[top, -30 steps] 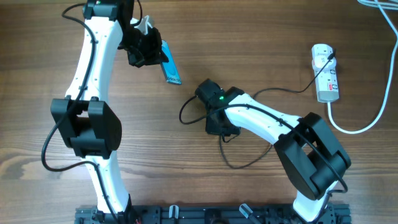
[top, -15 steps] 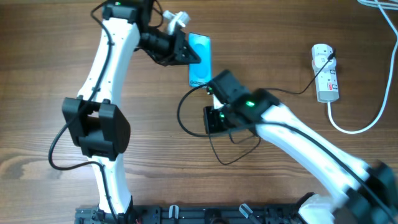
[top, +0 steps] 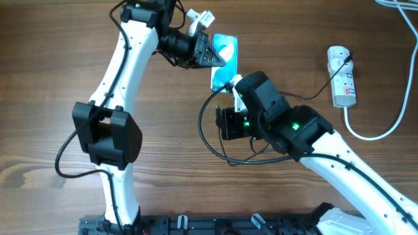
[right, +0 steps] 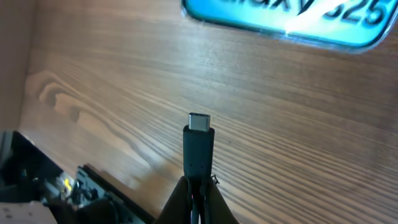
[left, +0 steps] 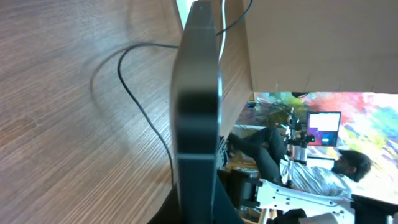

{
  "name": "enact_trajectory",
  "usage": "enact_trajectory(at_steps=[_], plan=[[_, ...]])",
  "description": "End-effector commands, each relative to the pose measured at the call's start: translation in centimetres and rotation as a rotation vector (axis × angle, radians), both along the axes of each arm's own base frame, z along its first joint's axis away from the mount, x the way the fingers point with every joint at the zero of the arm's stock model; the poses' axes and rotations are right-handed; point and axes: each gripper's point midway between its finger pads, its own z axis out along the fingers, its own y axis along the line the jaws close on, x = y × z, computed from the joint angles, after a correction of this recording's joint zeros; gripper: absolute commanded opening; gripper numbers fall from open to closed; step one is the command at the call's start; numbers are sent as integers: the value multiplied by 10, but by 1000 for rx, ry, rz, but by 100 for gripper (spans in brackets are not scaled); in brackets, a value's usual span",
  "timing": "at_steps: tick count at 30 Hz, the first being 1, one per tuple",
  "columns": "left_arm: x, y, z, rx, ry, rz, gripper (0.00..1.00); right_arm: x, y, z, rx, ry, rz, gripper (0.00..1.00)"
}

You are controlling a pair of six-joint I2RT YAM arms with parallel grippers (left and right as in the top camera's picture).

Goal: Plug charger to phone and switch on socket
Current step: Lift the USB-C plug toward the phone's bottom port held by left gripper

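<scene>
Left gripper is clamped on a long edge of the phone, teal screen up. The left wrist view gives only its dark edge, fingers hidden, no port discernible. Right gripper is closed on the charger behind the connector tip, fingers mostly cut off at frame bottom. The tip points at the phone's lettered end, which is cropped at top, and is apart from it. Socket lies well apart to the right with the black plug seated; switch position too small to read.
</scene>
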Motion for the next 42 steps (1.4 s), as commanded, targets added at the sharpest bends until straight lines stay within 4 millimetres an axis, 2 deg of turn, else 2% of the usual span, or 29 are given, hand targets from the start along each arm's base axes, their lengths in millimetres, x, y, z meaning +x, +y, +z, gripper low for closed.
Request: enact_trajectory(at_steps=[1,8,16,21,26,29,39,42], plan=[[-6,0,25,-58,-16,-2,4,11,-7,4,-20,-24,-94,4],[-13,0,28,-70,33,-2,4,16,-12,1,-44,-39,-121,4],[-13,0,28,-75,7,-16,4,17,-11,-1,-46,-35,-124,4],[-15,-5,39,-144,21,-26,4,17,-8,-7,-46,-7,-131,4],[-12,-3,33,-112,-20,-33,4,18,-8,-7,-45,-10,-129,4],[-8,2,22,-47,-50,-24,4,17,-9,-8,-49,-6,-128,4],[-7,2,23,-55,-67,-33,4,20,-8,-6,-46,-20,-134,4],[-9,-1,29,-90,-57,-37,4,21,-8,-6,-47,-26,-138,4]])
